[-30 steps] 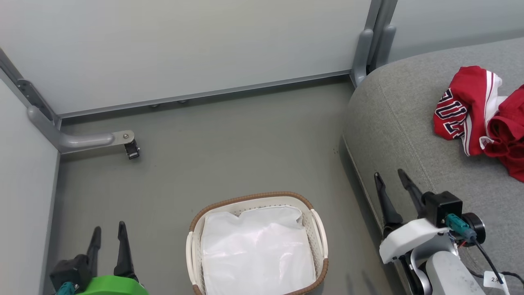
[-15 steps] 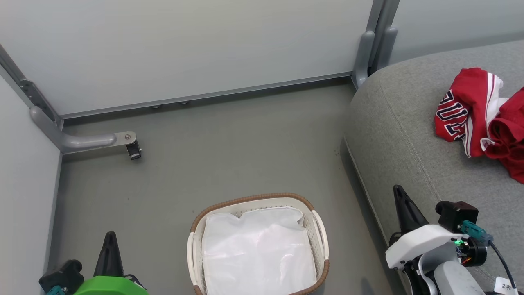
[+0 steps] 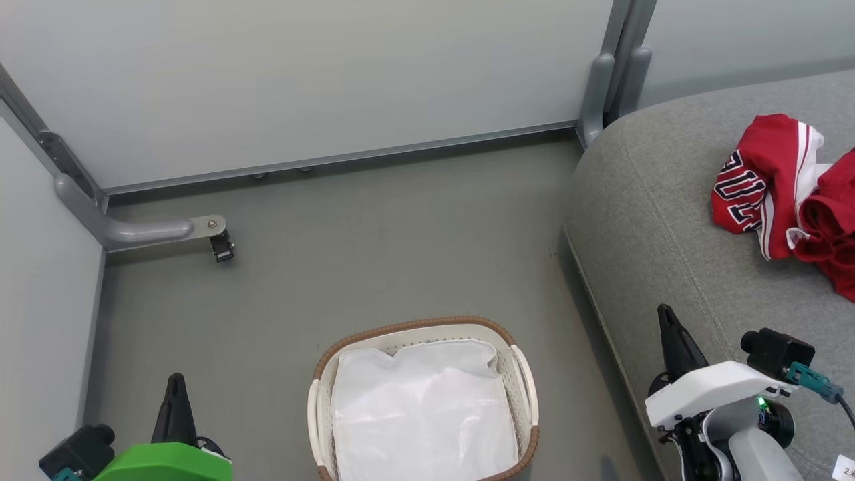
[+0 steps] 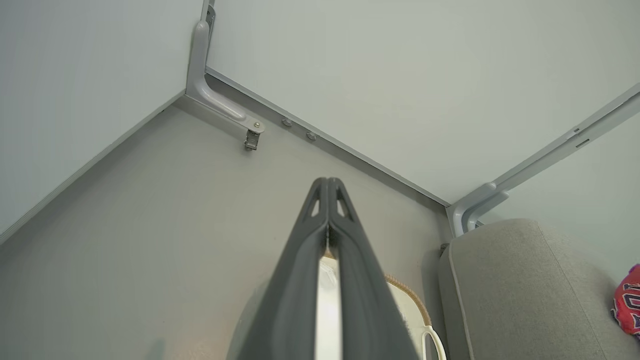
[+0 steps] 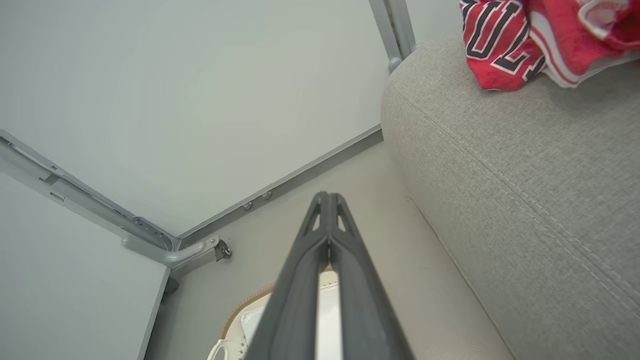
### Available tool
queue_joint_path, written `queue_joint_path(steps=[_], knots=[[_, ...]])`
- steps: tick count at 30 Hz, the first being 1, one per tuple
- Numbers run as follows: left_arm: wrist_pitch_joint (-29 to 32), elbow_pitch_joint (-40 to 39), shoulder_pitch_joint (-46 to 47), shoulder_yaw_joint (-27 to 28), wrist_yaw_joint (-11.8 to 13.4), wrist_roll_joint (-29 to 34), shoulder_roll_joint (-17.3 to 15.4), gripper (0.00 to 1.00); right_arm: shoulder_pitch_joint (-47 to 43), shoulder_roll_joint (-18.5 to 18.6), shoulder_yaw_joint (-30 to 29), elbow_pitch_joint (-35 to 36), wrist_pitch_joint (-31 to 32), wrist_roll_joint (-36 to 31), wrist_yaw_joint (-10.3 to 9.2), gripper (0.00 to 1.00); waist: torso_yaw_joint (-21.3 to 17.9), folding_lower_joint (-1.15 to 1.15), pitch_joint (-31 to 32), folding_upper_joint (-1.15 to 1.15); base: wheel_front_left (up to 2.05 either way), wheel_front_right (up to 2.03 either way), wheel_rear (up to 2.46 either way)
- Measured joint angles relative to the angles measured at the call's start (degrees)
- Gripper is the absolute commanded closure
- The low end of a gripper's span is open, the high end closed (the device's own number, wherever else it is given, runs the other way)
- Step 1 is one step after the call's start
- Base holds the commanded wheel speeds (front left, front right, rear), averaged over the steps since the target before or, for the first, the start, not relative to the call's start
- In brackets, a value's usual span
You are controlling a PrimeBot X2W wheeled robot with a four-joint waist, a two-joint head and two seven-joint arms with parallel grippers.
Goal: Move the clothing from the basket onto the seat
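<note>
Head view: found red white-trimmed basketball garments [image 3: 781, 184] heaped on grey fabric couch cushion [image 3: 668, 220], well apart from white perforated brown-rimmed basket [image 3: 414, 325]. Saw left gripper [image 3: 176, 382] and right gripper [image 3: 664, 314] pressed together, empty.

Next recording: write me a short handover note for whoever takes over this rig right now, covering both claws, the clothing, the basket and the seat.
Left claw: shut, empty, high over the floor, left of the basket.
Right claw: shut, empty, near the edge of the seat.
Clothing: red garments lie crumpled on the seat, at the right edge of the head view.
Basket: on the floor, lined with a white sheet; no red garment seen inside.
Done: the clothing is on the seat.
Left: apparently nothing; the basket's near end is cut off, so check it.
</note>
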State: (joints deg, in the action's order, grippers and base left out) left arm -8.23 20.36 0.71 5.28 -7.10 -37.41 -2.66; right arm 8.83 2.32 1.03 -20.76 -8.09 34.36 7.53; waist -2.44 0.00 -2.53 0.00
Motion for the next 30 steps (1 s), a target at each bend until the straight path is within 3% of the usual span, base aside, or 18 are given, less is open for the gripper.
queue_joint_path(steps=[30], knots=[[5.89,-2.48,2.00,0.42,-0.01,-21.68,-0.01,1.00,-0.94,0.10,-2.98,2.64,5.69,22.94,-0.01,1.00,0.73,0.00,0.70,0.00,0.00,0.00,0.00]])
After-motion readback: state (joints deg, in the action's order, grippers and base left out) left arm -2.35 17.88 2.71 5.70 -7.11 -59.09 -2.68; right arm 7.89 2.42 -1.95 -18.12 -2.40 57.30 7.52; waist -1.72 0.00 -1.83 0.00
